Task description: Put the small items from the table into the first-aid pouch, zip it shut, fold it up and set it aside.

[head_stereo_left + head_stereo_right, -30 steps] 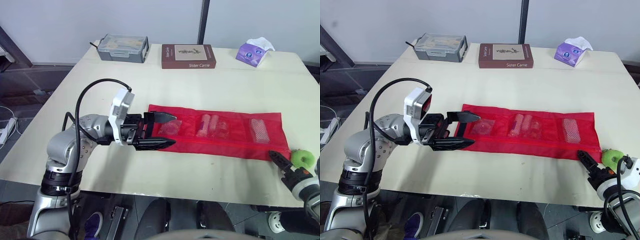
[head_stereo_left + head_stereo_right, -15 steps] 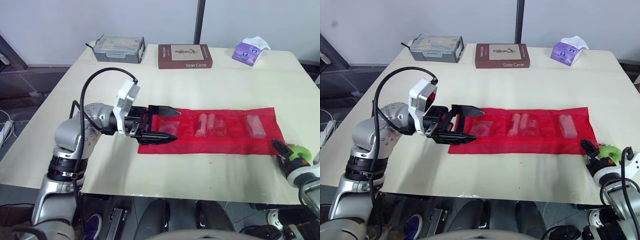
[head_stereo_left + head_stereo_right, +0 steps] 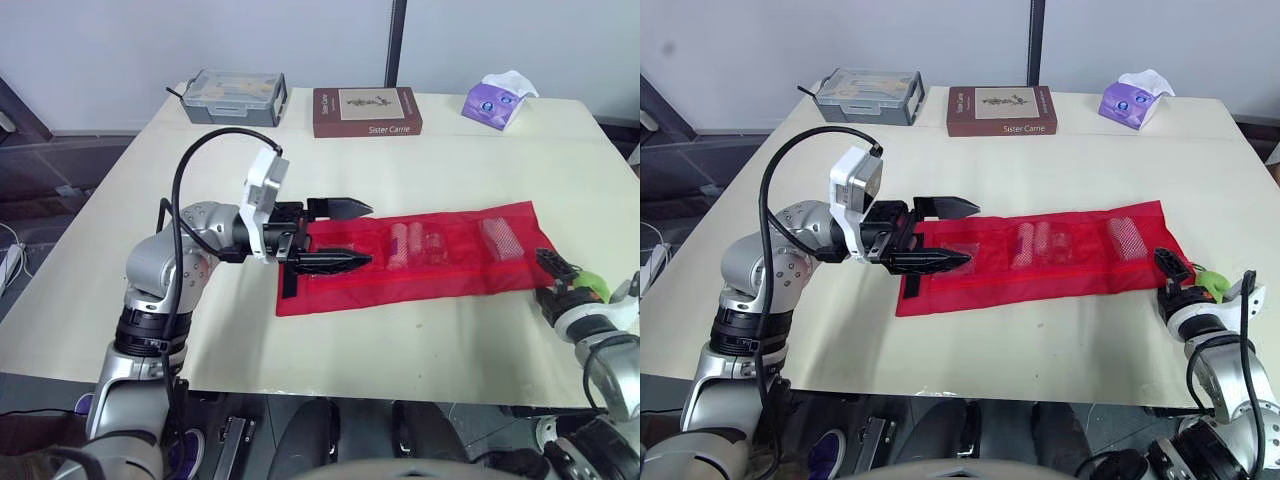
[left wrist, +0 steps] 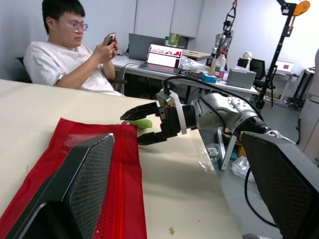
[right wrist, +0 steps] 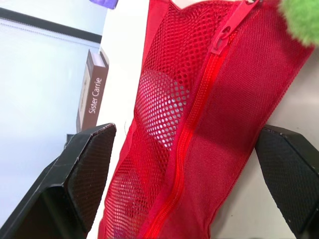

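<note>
Your left gripper (image 3: 368, 234) has slid over one end of the pouch (image 3: 440, 278) and your right gripper (image 3: 545, 275) has reached the zipper end. Both gape empty, so folding looks next.

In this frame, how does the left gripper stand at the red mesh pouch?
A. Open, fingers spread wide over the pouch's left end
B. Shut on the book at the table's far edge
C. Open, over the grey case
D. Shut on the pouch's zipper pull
A: the left gripper has its two black fingers spread wide apart over the left end of the red pouch, which lies flat on the table.
</note>
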`<act>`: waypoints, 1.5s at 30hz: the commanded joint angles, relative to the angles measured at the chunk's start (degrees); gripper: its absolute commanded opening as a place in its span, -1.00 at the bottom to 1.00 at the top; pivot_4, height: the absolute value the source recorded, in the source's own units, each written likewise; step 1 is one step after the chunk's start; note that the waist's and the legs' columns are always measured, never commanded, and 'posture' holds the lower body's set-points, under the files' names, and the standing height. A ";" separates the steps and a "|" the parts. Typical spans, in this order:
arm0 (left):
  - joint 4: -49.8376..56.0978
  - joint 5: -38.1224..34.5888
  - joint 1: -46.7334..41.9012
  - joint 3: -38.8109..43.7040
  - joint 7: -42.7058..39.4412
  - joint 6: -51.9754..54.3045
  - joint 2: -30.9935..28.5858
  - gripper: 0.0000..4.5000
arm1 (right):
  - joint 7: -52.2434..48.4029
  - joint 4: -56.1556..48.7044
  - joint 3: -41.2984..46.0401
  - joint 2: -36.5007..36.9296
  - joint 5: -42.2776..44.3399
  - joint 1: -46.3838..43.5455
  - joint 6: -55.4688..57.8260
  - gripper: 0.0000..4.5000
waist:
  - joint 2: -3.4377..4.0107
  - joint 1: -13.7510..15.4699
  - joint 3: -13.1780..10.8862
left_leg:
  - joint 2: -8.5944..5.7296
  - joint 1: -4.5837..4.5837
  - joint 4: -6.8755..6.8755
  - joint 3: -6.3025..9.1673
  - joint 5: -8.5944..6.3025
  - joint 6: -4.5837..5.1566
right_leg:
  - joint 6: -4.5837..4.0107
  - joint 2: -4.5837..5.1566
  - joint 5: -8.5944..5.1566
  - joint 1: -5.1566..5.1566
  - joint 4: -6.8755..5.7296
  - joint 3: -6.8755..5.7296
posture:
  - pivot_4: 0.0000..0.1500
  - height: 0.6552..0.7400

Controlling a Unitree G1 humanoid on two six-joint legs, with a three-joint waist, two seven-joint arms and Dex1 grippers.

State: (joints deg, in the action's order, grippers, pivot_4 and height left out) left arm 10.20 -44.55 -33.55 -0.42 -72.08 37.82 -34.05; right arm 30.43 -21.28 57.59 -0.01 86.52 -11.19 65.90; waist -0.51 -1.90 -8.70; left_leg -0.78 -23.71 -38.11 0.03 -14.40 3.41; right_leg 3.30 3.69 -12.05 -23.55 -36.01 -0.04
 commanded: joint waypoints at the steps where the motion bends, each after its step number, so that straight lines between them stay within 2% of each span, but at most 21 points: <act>1: 2.30 -0.91 0.38 1.32 0.88 -0.25 -0.24 0.92 | -3.22 -0.33 -6.47 4.59 -1.86 1.79 -3.63 1.00 | 0.00 -0.07 0.00 | 0.00 0.00 0.00 0.00 0.00 0.00 | 0.00 0.00 0.00 0.00 0.00 0.00 | 1.00 1.00; 7: 2.03 -0.46 1.44 1.65 1.86 -0.74 -0.44 0.92 | -15.96 2.79 -17.70 11.27 -15.45 5.33 -12.09 1.00 | 0.00 -0.07 0.00 | 0.01 0.00 0.00 -0.02 0.00 0.00 | 0.01 -0.03 -0.01 0.00 0.01 0.00 | 1.00 1.00; 8: 2.18 -0.48 1.73 1.74 2.07 -0.81 -0.41 0.98 | -18.46 3.61 -19.48 11.98 -18.03 5.84 -13.90 0.89 | 0.00 -0.05 0.00 | 0.01 0.00 0.00 -0.02 0.00 0.00 | 0.01 -0.03 -0.01 0.00 0.01 0.00 | 1.00 1.00; 10: 2.58 -0.59 2.47 1.95 2.52 -0.84 -0.45 1.00 | -22.90 4.93 -22.18 12.90 -22.24 6.49 -17.56 0.61 | 0.00 -0.04 0.00 | 0.02 0.00 0.00 -0.02 0.00 0.00 | 0.01 -0.03 0.00 0.00 0.01 0.01 | 1.00 1.00; 11: 2.77 -0.52 2.86 2.00 2.64 -0.97 -0.53 1.00 | -24.54 5.48 -23.11 13.15 -24.01 6.61 -19.29 0.40 | 0.00 -0.04 0.00 | 0.02 0.01 0.00 -0.02 0.00 0.00 | 0.01 -0.03 0.00 -0.01 0.01 0.01 | 1.00 1.00; 13: 3.09 -0.52 3.71 2.33 3.01 -0.95 -0.84 1.00 | -28.43 5.88 -25.51 14.33 -28.22 7.13 -22.66 -0.08 | 0.01 -0.03 -0.01 | 0.02 0.00 0.00 -0.03 0.00 0.00 | 0.01 -0.03 0.00 -0.01 0.01 0.01 | 1.00 1.00; 15: 3.34 -0.40 4.44 2.62 3.12 -1.13 -1.24 1.00 | -31.00 5.67 -26.52 14.94 -30.76 7.55 -25.59 -0.47 | 0.01 -0.04 -0.01 | 0.02 0.00 0.00 -0.03 0.00 0.00 | 0.01 -0.03 0.00 -0.01 0.01 0.02 | 1.00 1.00; 16: 3.40 -0.39 4.78 2.82 3.38 -1.18 -1.40 1.00 | -32.06 5.21 -26.94 15.54 -32.30 7.89 -27.05 -0.74 | 0.01 -0.01 -0.01 | 0.02 0.00 0.00 -0.03 0.00 0.00 | 0.01 -0.03 0.00 -0.01 0.01 0.03 | 1.00 1.00; 17: 3.37 -0.44 5.16 3.08 3.70 -1.07 -1.60 1.00 | -33.49 4.06 -27.58 16.52 -34.35 8.55 -28.75 -0.91 | 0.01 0.05 -0.01 | 0.02 0.00 0.00 -0.02 0.00 0.00 | 0.01 -0.03 0.00 -0.02 0.01 0.02 | 1.00 1.00; 18: 3.33 -0.38 5.51 3.28 3.92 -1.08 -1.77 1.00 | -34.80 2.78 -28.08 17.31 -35.94 9.21 -30.27 -0.96 | 0.02 0.09 -0.02 | 0.02 0.00 0.00 -0.02 0.00 0.00 | 0.01 -0.03 0.00 -0.02 0.01 0.01 | 1.00 1.00; 25: 1.21 1.21 8.38 4.28 3.71 -2.65 -3.27 1.00 | -45.04 -13.61 -42.56 29.68 -53.11 17.48 -36.51 -0.96 | 0.11 0.84 -0.08 | 0.03 0.00 -0.03 -0.04 0.00 0.00 | -0.02 -0.02 -0.04 -0.01 0.06 0.02 | 1.00 1.00; 29: -0.35 2.23 10.21 4.92 2.79 -3.45 -5.07 1.00 | -47.81 -18.78 -55.58 34.10 -63.56 16.28 -39.09 -0.96 | 0.08 0.86 -0.09 | 0.03 0.03 -0.03 -0.07 0.00 0.00 | -0.16 -0.02 -0.13 -0.02 0.06 0.05 | 1.00 1.00; 33: -0.77 2.30 11.96 5.82 1.82 -3.31 -6.98 1.00 | -49.65 -16.91 -67.53 33.34 -72.13 11.85 -41.10 -0.96 | 0.04 1.12 -0.12 | 0.05 0.01 -0.05 -0.05 0.00 -0.01 | -0.20 -0.02 -0.14 -0.03 0.06 0.02 | 1.00 1.00; 37: -0.88 2.26 14.30 7.15 0.99 -2.87 -9.33 1.00 | -54.09 -10.52 -78.04 33.16 -79.69 7.57 -43.30 -0.96 | -0.05 1.13 -0.12 | 0.05 0.00 -0.08 -0.03 0.00 -0.02 | -0.22 -0.01 -0.15 -0.03 0.07 0.00 | 1.00 1.00; 41: -0.41 2.09 16.37 8.53 1.06 -2.61 -11.09 1.00 | -56.83 -3.63 -83.09 33.73 -85.96 5.59 -44.67 -0.96 | -0.09 1.21 -0.13 | 0.04 -0.02 -0.09 -0.02 0.00 -0.02 | -0.22 0.02 -0.15 -0.02 0.08 -0.04 | 1.00 1.00; 44: 0.93 1.51 18.00 9.51 1.43 -2.10 -11.81 1.00 | -57.61 -1.11 -82.06 32.13 -86.20 3.81 -43.02 -0.96 | -0.13 1.23 -0.12 | 0.03 0.00 -0.10 0.00 0.01 -0.03 | -0.23 0.03 -0.14 -0.02 0.07 -0.05 | 1.00 1.00; 45: 1.52 1.27 19.02 10.01 1.69 -1.78 -12.09 1.00 | -59.07 -1.20 -81.29 31.99 -85.00 3.67 -43.01 -0.85 | -0.13 1.18 -0.11 | 0.04 0.00 -0.10 0.01 0.01 -0.04 | -0.23 0.03 -0.14 -0.01 0.07 -0.06 | 1.00 1.00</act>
State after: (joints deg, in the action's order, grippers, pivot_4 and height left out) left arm 8.89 -41.99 -15.21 7.60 -70.46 35.93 -45.20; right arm -26.96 -22.84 -24.64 32.10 0.73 -7.34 22.34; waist -0.64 -0.71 -8.81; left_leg -0.74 -23.71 -38.20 0.04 -14.39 3.37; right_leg 3.08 3.72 -12.19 -23.57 -35.93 -0.10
